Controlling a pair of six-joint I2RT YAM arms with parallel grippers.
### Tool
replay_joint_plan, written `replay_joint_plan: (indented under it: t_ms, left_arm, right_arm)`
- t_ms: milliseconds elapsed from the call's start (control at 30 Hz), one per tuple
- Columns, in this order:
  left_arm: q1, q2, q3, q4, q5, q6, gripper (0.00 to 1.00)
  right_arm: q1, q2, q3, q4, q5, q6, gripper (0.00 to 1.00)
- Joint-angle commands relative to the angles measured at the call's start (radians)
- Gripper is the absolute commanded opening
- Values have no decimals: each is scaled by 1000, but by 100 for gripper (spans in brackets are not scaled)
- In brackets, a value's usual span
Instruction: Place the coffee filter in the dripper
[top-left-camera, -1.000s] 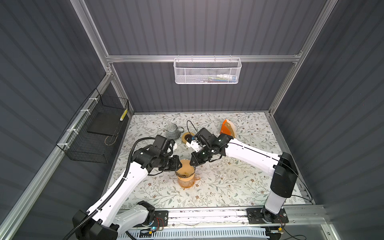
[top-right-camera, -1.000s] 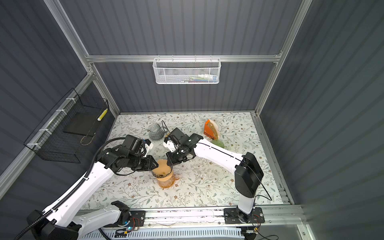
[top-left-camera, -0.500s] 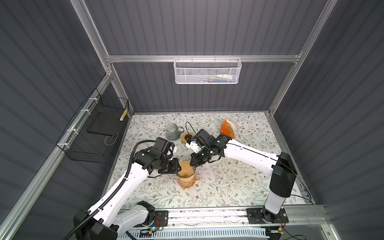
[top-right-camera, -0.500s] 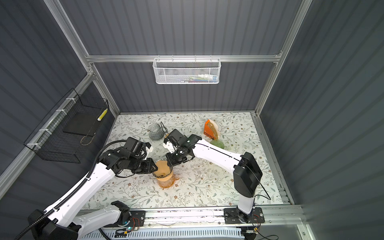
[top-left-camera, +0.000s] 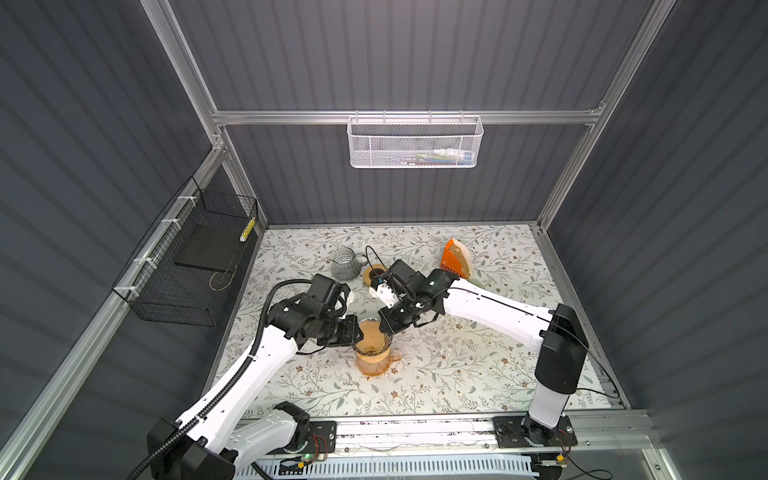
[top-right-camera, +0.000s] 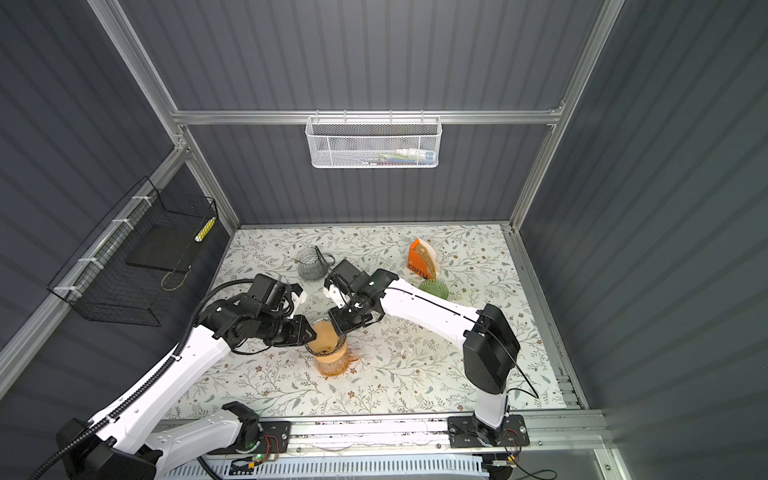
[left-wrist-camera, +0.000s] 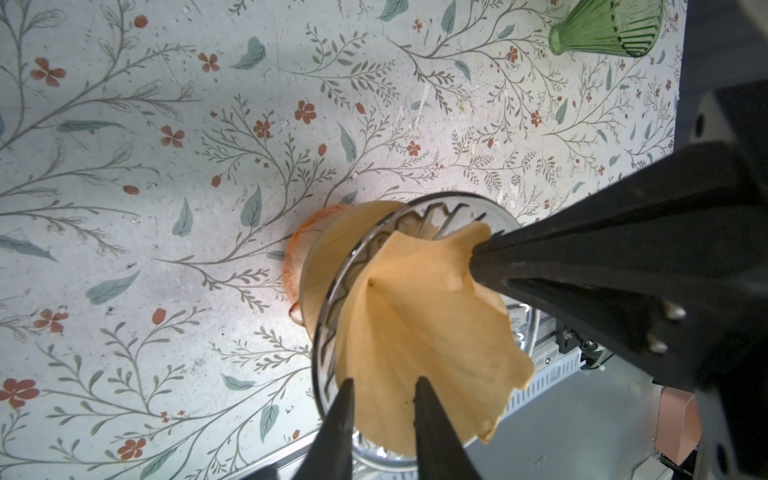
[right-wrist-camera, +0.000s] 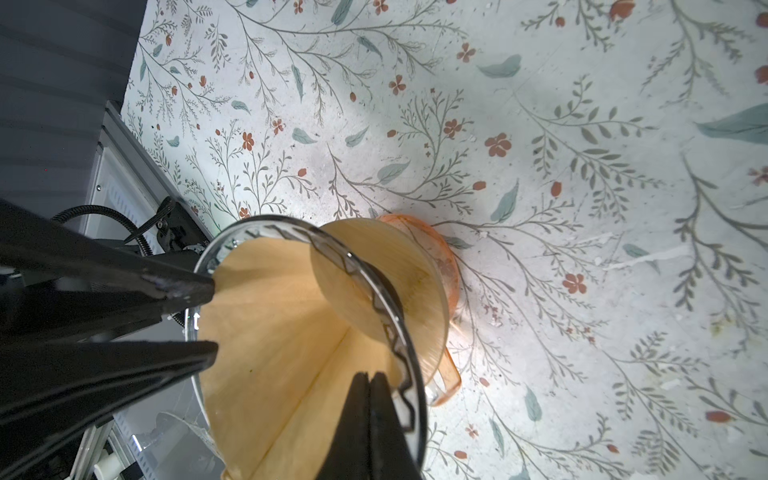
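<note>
- White floral-print tabletop (top-left-camera: 457, 374).
- Orange glass cup (top-left-camera: 374, 365): near centre, 7 o'clock.
- Grey ribbed glass jug (top-left-camera: 344, 268): 11 o'clock.
- Orange cardboard filter box (top-left-camera: 453, 259): 1 o'clock.

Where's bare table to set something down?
Free: the front-right stretch between the dripper and the right arm's base, and the back strip between the glass server and the orange filter box. Crowded: centre, left end effector and right end effector at the dripper.

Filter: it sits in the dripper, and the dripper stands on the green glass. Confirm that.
Not quite. The filter does sit in the dripper, but the dripper stands on the orange cup, not the green glass. The left wrist view shows it.
</note>
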Motion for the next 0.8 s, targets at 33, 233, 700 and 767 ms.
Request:
replay_joint_plan:
  t_ms: [33,233,700,767]
  left_arm:
    - [-5,-14,-2,-12,-8,7,27]
    - [-5,-9,4,-13,-13,12,27]
    - [-5,-5,11,-11,-14,11,27]
    - [-4,-2,12,-11,-13,11,27]
  right_arm:
    - [2,-2,33,-30,29,-15,10]
    - [3,-18,47,-33,39,-15,17]
    - [33,-57,75,-60,137,-37,29]
    - [39,-52,83,-70,141,-41,29]
